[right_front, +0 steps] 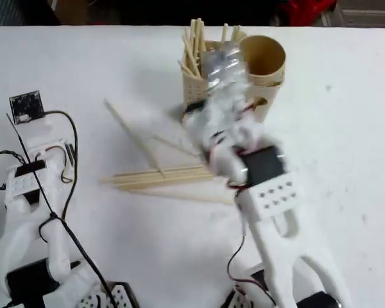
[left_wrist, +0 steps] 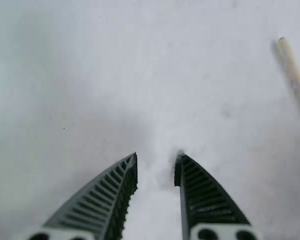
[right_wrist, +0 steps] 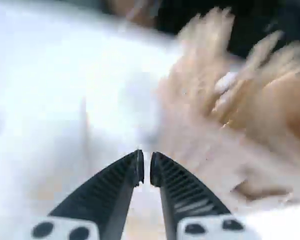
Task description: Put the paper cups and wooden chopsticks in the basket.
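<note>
A woven basket (right_front: 192, 88) stands at the far side of the white table (right_front: 346, 128) with a bundle of wooden chopsticks (right_front: 194, 45) upright inside it. A tan paper cup (right_front: 264, 61) stands mouth-up against it (inside or beside, I cannot tell). More loose chopsticks (right_front: 160, 176) lie flat on the table nearer the arms. The right gripper (right_wrist: 145, 167) is near the basket, jaws all but closed on nothing. The left gripper (left_wrist: 156, 162) hangs over bare table, jaws parted and empty, near a chopstick tip (left_wrist: 290, 62).
</note>
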{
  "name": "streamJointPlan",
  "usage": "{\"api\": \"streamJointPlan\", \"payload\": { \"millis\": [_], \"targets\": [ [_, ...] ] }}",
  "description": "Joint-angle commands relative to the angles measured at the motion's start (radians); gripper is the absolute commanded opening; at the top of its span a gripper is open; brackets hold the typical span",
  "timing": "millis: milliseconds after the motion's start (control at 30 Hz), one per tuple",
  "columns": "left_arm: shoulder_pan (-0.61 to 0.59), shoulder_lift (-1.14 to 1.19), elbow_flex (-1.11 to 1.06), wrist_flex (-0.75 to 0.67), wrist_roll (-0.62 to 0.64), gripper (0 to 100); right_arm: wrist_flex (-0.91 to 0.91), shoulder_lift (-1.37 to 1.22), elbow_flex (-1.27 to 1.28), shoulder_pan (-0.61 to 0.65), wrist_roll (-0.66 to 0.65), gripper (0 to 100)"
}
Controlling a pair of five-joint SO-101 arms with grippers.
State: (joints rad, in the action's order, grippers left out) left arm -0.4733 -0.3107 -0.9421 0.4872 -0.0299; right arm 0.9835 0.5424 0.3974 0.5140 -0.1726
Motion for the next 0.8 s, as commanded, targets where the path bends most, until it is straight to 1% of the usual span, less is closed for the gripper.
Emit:
{"api": "streamJointPlan", "payload": {
  "millis": [0,67,167,233,400,433,500,600,767],
  "targets": [
    [-0.002,-0.045,0.006,-0.021,0.005,14,0.03,-0.07,0.044,0.124,-0.11,4.6],
    [-0.018,-0.045,0.008,-0.021,0.005,14,0.012,-0.153,0.069,0.148,-0.121,4.6],
    [-0.018,-0.045,0.006,-0.021,0.005,14,0.01,-0.285,0.072,0.142,-0.141,4.7],
    [-0.018,-0.045,0.006,-0.021,0.005,14,0.01,-0.36,0.071,0.122,-0.206,7.0],
    [-0.018,-0.045,0.006,-0.021,0.005,14,0.01,-0.461,0.071,0.028,-0.419,21.9],
    [-0.018,-0.045,0.006,-0.021,0.005,14,0.01,-0.473,0.071,0.007,-0.457,23.6],
    [-0.018,-0.045,0.006,-0.021,0.005,14,-0.004,-0.498,0.072,-0.025,-0.519,24.0],
    [-0.016,-0.045,0.006,-0.021,0.005,14,-0.062,-0.545,0.072,-0.064,-0.549,24.1],
    [-0.016,-0.045,0.005,-0.021,0.005,14,-0.203,-0.63,0.071,-0.113,-0.549,24.1]
  ]
}}
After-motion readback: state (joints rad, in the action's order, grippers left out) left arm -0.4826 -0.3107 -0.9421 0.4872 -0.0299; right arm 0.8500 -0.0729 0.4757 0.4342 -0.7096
